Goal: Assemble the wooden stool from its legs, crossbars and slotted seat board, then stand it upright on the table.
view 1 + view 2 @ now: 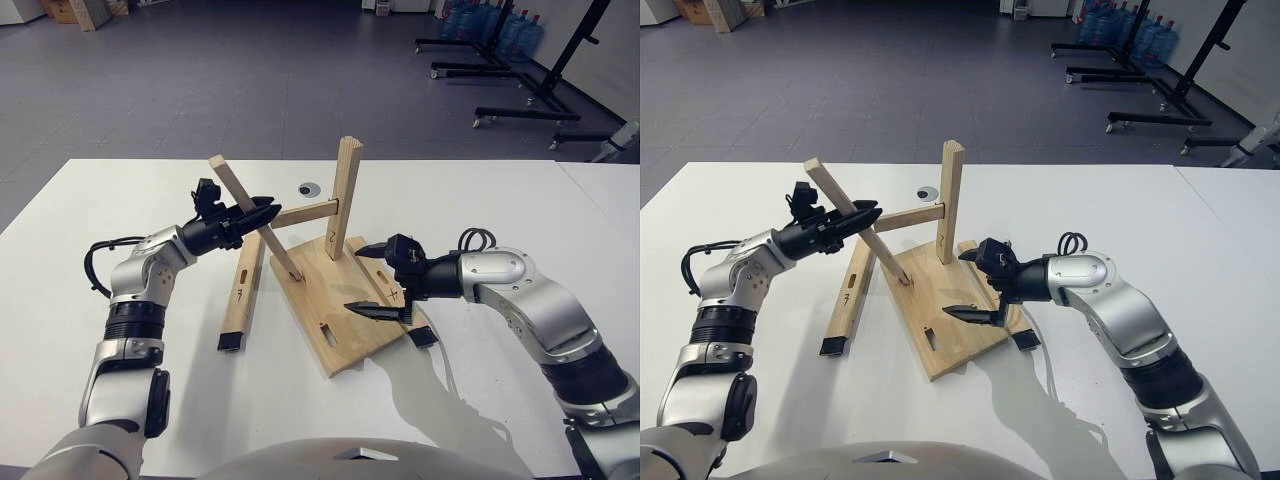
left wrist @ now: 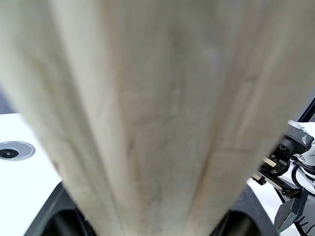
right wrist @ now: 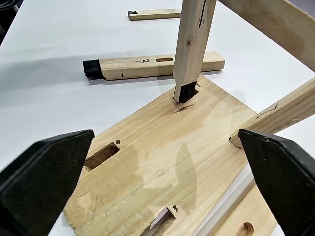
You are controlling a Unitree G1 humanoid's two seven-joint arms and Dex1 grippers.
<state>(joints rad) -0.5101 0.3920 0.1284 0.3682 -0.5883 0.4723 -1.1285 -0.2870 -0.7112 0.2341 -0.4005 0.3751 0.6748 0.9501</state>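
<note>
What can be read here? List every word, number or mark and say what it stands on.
"2", pencilled, possibly a Z: on the loose leg lying beside the seat board.
Pencil marks on the tilted leg and the upright leg: too faint to read.
No printed words, labels or brands.

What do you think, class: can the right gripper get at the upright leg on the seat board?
Probably yes: the right gripper hangs open over the seat board, nothing between it and the upright leg.

One seat board (image 1: 310, 305), one crossbar (image 1: 305, 211), four legs (image 1: 346, 190), maybe fifth leg (image 3: 155, 14) lying far off.
</note>
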